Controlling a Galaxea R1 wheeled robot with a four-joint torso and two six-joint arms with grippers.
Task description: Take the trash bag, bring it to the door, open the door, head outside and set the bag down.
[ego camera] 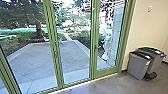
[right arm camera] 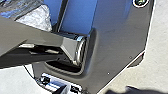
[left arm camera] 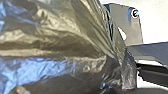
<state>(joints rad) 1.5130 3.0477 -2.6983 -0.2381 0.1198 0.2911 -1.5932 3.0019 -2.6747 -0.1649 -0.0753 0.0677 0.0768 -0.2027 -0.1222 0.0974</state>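
Green-framed glass doors [ego camera: 93,37] stand closed ahead in the head view, with a dark handle [ego camera: 96,47] on the upright near the right pane. In the left wrist view the shiny dark trash bag [left arm camera: 57,47] looms large, its folds drawn together toward one point. My left gripper [left arm camera: 116,71] is shut on that gathered part. Part of the bag [right arm camera: 35,20] also appears in the right wrist view, behind the robot's jointed bar. How my right gripper stands cannot be made out.
Two grey bins [ego camera: 139,64] with dark lids stand against the wall right of the doors. Beyond the glass lie a paved yard [ego camera: 72,57], shrubs and trees. A pale upright shape [ego camera: 107,43] shows behind the right pane; I cannot tell what it is.
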